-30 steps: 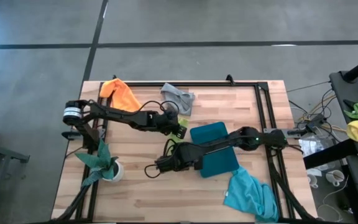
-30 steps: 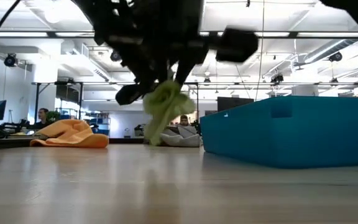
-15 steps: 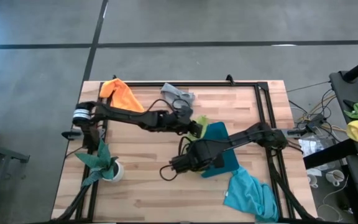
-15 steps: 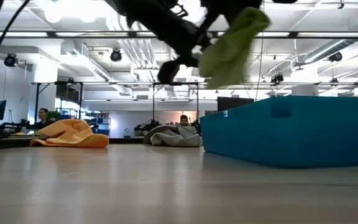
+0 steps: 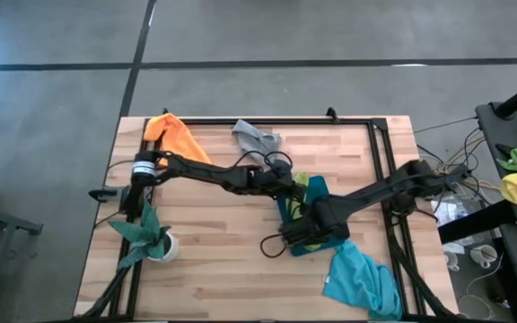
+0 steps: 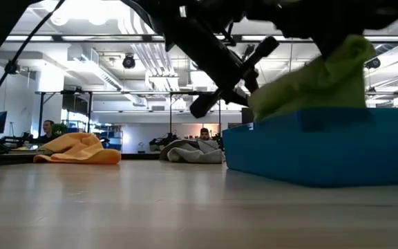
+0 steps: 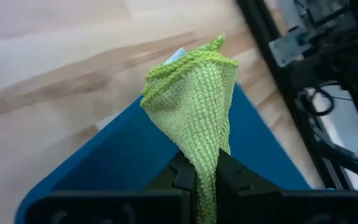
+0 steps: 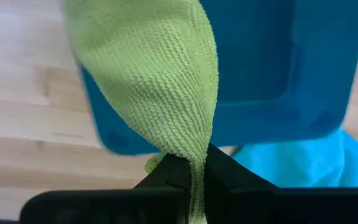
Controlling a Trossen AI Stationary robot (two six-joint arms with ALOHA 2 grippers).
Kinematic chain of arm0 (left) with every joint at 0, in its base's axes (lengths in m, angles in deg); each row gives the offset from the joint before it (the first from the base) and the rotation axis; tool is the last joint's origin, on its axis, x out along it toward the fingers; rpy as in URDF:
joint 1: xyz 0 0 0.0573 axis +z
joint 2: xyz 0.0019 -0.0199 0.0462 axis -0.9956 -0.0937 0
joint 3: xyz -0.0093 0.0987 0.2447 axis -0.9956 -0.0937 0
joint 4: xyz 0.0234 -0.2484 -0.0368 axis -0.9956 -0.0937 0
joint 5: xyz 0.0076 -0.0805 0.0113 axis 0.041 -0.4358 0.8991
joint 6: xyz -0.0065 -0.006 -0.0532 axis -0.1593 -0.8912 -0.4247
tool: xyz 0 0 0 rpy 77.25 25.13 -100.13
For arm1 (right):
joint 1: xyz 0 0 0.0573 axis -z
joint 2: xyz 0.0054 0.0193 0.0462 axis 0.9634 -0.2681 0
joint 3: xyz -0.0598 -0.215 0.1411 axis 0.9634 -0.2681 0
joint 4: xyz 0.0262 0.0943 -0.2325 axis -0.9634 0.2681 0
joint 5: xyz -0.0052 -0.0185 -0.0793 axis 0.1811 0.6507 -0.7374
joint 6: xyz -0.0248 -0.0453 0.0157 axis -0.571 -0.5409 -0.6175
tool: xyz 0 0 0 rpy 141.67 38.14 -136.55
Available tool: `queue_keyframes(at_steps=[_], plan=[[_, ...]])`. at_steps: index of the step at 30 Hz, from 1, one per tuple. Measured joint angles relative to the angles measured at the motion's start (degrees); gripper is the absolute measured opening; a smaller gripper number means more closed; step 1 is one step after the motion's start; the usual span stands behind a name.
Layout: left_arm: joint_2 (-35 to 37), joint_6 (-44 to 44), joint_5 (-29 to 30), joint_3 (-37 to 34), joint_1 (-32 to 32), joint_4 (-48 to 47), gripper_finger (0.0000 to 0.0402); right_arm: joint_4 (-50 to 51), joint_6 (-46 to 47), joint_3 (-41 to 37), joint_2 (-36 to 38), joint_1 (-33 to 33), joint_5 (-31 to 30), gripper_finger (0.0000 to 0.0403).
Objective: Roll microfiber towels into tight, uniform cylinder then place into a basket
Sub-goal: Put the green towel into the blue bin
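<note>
Both claws pinch the lime green towel [image 5: 301, 186], left claw [image 7: 205, 177] and right claw [image 8: 193, 169] at opposite ends, holding it over the basket [image 5: 319, 191] to lower it in.

- Right pincer [image 8: 192, 171] clamps the green towel [image 8: 154, 81].
- Towel hangs over the basket [image 8: 272, 68].
- Turquoise towel [image 8: 303, 165] lies beside the basket on the table [image 8: 23, 112].

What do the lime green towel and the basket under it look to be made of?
Lime green towel: soft woven cloth, matte, with a visible looped weave, likely microfiber. Basket: smooth teal-blue walls with a slight sheen, probably moulded plastic.
</note>
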Motion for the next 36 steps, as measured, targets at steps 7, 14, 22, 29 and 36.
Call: queue_keyframes(at_steps=[7, 14, 22, 29, 36], plan=[[-3.0, -4.9, 0.6, 0.1, 1.0, 0.2, 0.0003, -13.6, 0.9, -12.4, 3.6, 0.0, 0.0, 0.0012], [-4.8, -10.7, 1.1, 0.1, 1.0, 0.4, 0.0004, -21.1, 6.2, -18.0, 3.6, -1.2, 0.0, 0.0012], [-4.9, -12.2, 2.2, -0.5, 0.9, 4.6, 0.0005, -21.4, 10.5, -20.9, 3.6, -2.9, 0.0, 0.0013], [-4.9, -9.1, 2.5, -1.0, 0.9, 5.4, 0.0040, -21.7, 9.8, -22.9, 3.6, -2.9, 2.4, 0.0071], [-4.9, -4.8, 3.4, -2.1, 1.2, 5.5, 0.0108, -16.9, 6.2, -22.2, 4.3, -2.9, 2.5, 0.0155]])
